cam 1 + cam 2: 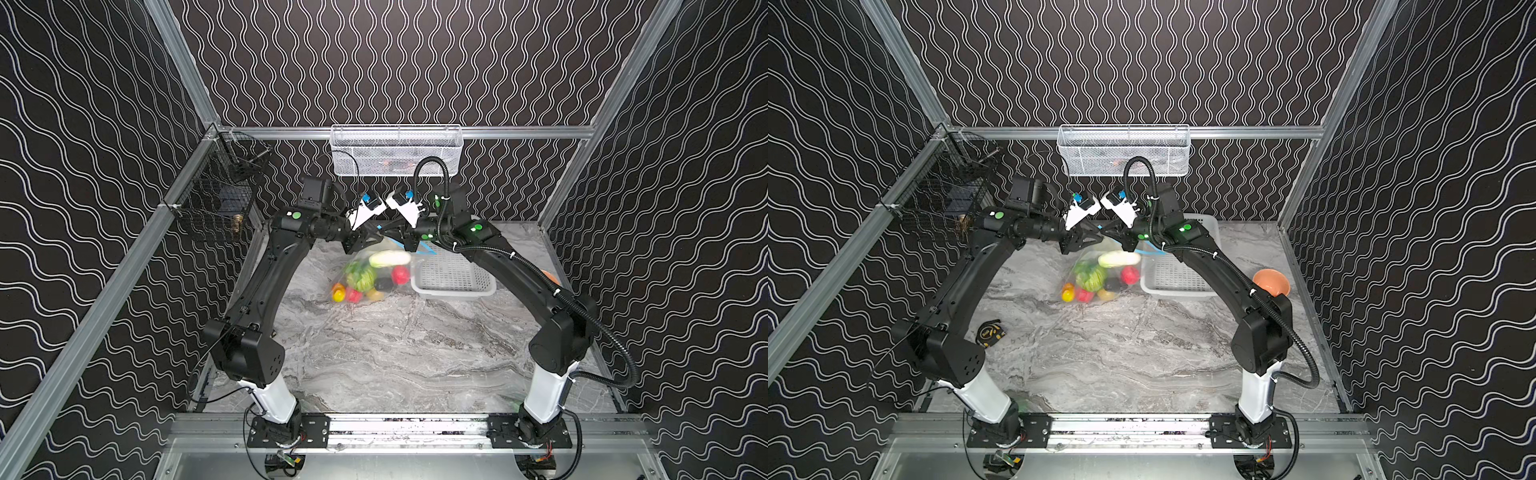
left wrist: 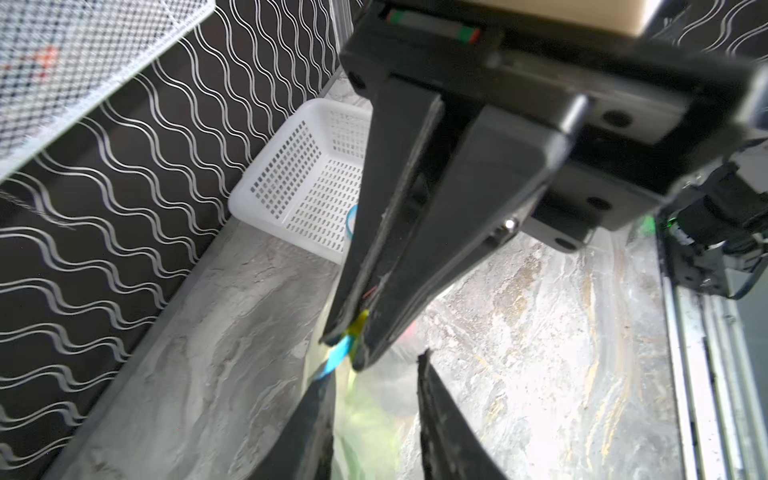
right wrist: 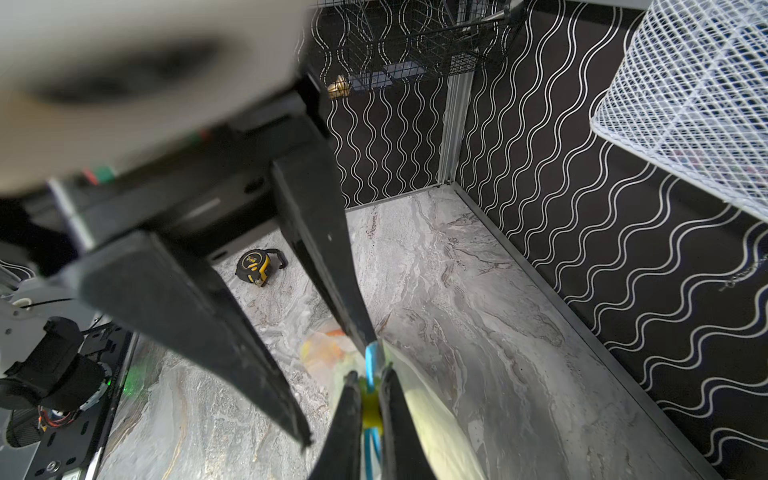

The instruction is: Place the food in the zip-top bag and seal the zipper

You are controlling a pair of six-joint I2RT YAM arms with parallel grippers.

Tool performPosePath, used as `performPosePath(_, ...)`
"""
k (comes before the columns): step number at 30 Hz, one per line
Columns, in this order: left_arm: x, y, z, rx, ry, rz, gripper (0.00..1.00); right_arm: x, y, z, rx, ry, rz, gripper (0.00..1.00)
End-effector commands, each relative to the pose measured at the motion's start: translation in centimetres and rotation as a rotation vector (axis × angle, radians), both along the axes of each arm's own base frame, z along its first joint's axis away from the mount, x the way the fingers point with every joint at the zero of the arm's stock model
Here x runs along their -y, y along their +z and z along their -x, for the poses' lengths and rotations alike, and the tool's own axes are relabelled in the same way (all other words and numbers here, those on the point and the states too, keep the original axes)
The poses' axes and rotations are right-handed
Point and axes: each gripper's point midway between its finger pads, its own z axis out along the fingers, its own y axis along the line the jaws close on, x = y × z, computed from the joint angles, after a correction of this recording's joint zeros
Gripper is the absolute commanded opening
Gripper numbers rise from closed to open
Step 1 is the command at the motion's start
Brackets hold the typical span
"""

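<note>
So, tutor, what does the right gripper point(image 3: 370, 372) hold?

Student, its two black fingers are pressed together on the small yellow slider tab point(image 3: 370, 409) of the thin light-blue zipper strip point(image 3: 371, 353). The strip runs out from between the tips.

And the left gripper point(image 2: 376, 368)?

Its jaws stand apart, tip to tip with the right gripper. One finger point(image 3: 332, 282) lies just beside the blue strip and the other point(image 3: 187, 316) is well clear of it. Nothing is pinched between them. Whether the zipper is sealed cannot be told.

Where is the bag?

The large clear crinkly zip-top bag point(image 1: 353, 259) hangs from the held edge, top raised under both grippers, lower end resting on the grey marbled table point(image 1: 395, 353). In both top views the food lies inside:
- green cabbage point(image 1: 360, 276)
- white long vegetable point(image 1: 390, 259)
- red piece point(image 1: 400, 275)
- second red piece point(image 1: 353, 295)
- dark oval point(image 1: 384, 284)
- yellow potato point(image 1: 376, 295)
- yellow-orange fruit point(image 1: 338, 294)

What surrounds it?

A white perforated plastic basket point(image 1: 451, 274) sits just beside the bag on the right arm's side. An orange bowl point(image 1: 1268, 280) lies farther out, partly behind that arm. A black-and-yellow tape measure point(image 1: 986, 332) lies near the left arm. A white wire-mesh basket point(image 1: 395, 149) hangs on the rear wall.
</note>
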Motion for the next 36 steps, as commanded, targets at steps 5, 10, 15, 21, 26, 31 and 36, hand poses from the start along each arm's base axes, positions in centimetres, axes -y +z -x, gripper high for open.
performPosePath(5,-1.0,-1.5,-0.3,0.042,0.007,-0.093,0.43,-0.2,1.1,0.4,0.039,0.035,-0.031,0.02)
performPosePath(10,-1.7,-1.1,-1.2,0.083,0.041,-0.119,0.47,-0.1,1.2,0.4,0.043,0.035,-0.033,0.02)
performPosePath(15,-1.5,-0.7,-1.4,0.090,0.031,-0.104,0.53,-0.2,1.3,0.5,0.040,0.041,-0.041,0.00)
performPosePath(21,-0.5,-1.1,-1.1,0.068,-0.021,-0.064,0.55,-0.2,1.5,0.7,0.037,0.051,-0.050,0.00)
performPosePath(26,1.4,-1.3,-1.1,0.059,-0.060,-0.043,0.54,-0.3,1.3,0.6,0.033,0.053,-0.049,0.00)
performPosePath(31,1.9,-0.3,-1.6,0.065,-0.056,-0.022,0.36,-0.3,0.9,0.6,0.028,0.051,-0.041,0.00)
performPosePath(36,2.0,0.1,-1.5,0.061,-0.047,-0.003,0.00,-0.2,0.9,0.6,0.034,0.050,-0.038,0.01)
